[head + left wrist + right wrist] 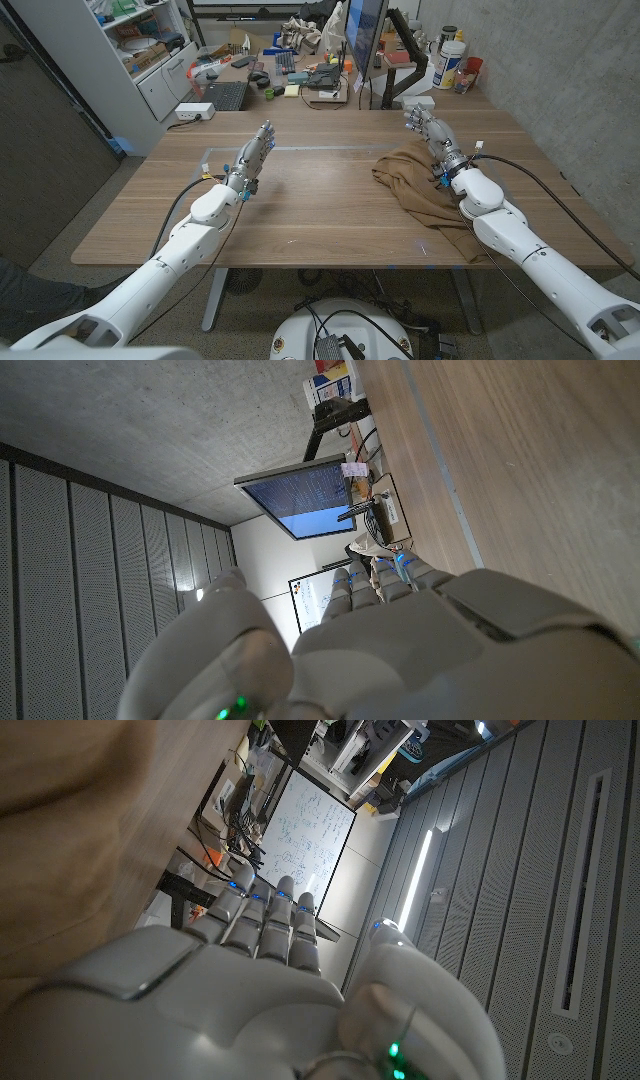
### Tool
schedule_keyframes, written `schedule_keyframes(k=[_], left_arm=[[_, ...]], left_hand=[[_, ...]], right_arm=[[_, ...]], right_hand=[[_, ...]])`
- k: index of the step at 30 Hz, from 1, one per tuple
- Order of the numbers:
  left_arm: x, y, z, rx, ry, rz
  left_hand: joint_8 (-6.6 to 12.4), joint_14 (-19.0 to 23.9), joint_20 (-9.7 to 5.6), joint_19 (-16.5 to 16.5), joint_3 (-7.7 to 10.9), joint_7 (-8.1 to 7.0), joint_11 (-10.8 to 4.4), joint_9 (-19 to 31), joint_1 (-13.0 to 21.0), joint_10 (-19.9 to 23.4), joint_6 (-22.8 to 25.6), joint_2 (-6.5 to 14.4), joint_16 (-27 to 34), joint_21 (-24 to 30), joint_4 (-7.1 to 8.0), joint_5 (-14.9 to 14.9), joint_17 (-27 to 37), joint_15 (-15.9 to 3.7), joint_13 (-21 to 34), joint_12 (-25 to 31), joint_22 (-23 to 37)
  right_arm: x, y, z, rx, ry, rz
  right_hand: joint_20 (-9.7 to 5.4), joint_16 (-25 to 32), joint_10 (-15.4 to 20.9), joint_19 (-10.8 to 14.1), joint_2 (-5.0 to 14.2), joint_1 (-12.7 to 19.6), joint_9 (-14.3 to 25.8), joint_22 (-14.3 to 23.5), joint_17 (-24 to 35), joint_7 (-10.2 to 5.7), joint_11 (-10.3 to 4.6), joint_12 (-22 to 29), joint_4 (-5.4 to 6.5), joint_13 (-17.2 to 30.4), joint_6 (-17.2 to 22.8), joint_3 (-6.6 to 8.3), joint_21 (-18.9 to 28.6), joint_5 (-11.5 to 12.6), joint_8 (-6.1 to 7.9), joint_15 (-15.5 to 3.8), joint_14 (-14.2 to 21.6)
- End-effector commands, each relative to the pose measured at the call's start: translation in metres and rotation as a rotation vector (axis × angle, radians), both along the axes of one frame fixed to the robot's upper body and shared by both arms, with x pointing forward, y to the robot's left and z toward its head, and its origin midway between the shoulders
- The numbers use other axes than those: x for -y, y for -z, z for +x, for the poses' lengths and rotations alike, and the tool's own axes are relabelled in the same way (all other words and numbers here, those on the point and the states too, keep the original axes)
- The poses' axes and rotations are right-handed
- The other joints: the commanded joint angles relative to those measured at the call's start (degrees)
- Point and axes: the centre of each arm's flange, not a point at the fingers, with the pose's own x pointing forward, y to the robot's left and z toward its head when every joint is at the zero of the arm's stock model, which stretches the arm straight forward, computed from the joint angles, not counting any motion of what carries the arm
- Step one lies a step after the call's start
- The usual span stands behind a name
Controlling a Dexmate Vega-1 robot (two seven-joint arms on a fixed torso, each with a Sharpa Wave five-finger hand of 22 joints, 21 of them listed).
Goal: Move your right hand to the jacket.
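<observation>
A brown jacket (420,185) lies crumpled on the right half of the wooden table (320,205), reaching to the front edge. My right hand (432,135) is over the jacket's far right edge, fingers straight and apart, holding nothing. In the right wrist view the jacket (70,830) fills the area beside my right hand (270,980). My left hand (252,158) is held above the bare table on the left side, fingers extended and holding nothing. The left wrist view has the back of my left hand (400,640) with bare table wood (540,480) only at the upper right.
Behind the table stands a cluttered desk with a keyboard (222,96), a monitor (365,35) and bottles (450,62). A white shelf unit (150,50) stands at the back left. A concrete wall runs along the right side.
</observation>
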Motion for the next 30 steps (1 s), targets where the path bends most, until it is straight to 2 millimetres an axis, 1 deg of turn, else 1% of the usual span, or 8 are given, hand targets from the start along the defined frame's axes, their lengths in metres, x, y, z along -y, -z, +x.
schedule_keyframes(k=[1,9,18,21,23,30], left_arm=[[0.000,0.001,-0.001,-0.006,0.005,0.013],[0.000,-0.001,-0.002,0.002,0.008,0.014],[-0.003,-0.001,-0.004,0.003,0.006,0.015],[-0.004,-0.002,-0.005,0.006,0.002,0.015],[-0.005,-0.003,-0.006,0.008,0.001,0.016],[-0.005,-0.005,-0.007,0.013,-0.002,0.020]], left_hand=[[0.17,-0.46,-1.61,-0.46,-0.17,0.21,-0.34,0.18,0.30,0.23,0.42,0.46,0.31,-0.09,-0.05,0.42,0.24,-0.13,0.07,0.23,0.29],[0.14,-0.44,-1.55,-0.46,-0.24,0.25,-0.40,0.18,0.34,0.25,0.44,0.51,0.32,-0.21,-0.08,0.44,0.23,-0.13,0.07,0.23,0.30],[0.12,-0.44,-1.55,-0.42,-0.33,0.24,-0.35,0.18,0.37,0.27,0.47,0.56,0.31,-0.31,-0.10,0.46,0.23,-0.10,0.07,0.23,0.30],[0.11,-0.44,-1.55,-0.41,-0.35,0.26,-0.30,0.18,0.38,0.23,0.47,0.58,0.31,-0.34,-0.11,0.47,0.23,-0.11,0.07,0.21,0.31],[0.11,-0.45,-1.55,-0.42,-0.38,0.35,-0.51,0.18,0.40,-0.04,0.49,0.60,0.30,-0.39,-0.12,0.47,0.23,-0.13,0.06,0.10,0.31],[0.09,-0.46,-1.51,-0.48,-0.44,0.27,-0.37,0.18,0.43,0.29,0.52,0.65,0.29,-0.50,-0.14,0.49,0.23,-0.10,0.06,0.23,0.31]], right_arm=[[0.004,-0.007,-0.008,0.030,0.035,-0.029],[0.003,-0.010,-0.016,0.048,0.055,-0.044],[0.003,-0.012,-0.021,0.069,0.076,-0.067],[0.004,-0.014,-0.023,0.080,0.092,-0.086],[0.005,-0.014,-0.024,0.083,0.096,-0.092],[0.009,-0.016,-0.029,0.105,0.125,-0.111]], right_hand=[[-0.08,0.51,0.53,0.56,0.01,0.55,0.08,0.29,0.07,-0.26,-0.06,-0.13,-0.45,0.33,0.40,0.04,-0.15,0.34,-0.20,0.00,0.76],[-0.20,0.55,0.86,0.76,-0.02,0.49,0.08,0.30,0.06,0.20,-0.10,-0.16,-0.52,0.34,0.77,-0.02,-0.40,0.34,-0.16,-0.27,1.04],[-0.16,0.55,1.02,0.83,-0.05,0.48,0.09,0.30,0.05,0.02,-0.07,-0.23,-0.59,0.34,1.07,-0.04,-0.62,0.35,-0.14,-0.35,1.22],[-0.18,0.54,1.20,0.87,-0.04,0.48,0.09,0.31,0.05,0.05,-0.35,-0.23,-0.64,0.34,1.13,-0.05,-0.75,0.36,-0.16,-0.26,1.28],[-0.16,0.54,1.21,0.89,-0.04,0.48,0.09,0.31,0.04,0.01,-0.22,-0.26,-0.66,0.35,1.15,-0.05,-0.82,0.36,-0.18,-0.27,1.32],[-0.12,0.51,1.26,0.96,-0.02,0.48,0.09,0.31,0.04,-0.10,-0.10,-0.35,-0.72,0.35,1.18,-0.05,-1.00,0.37,-0.24,-0.36,1.39]])
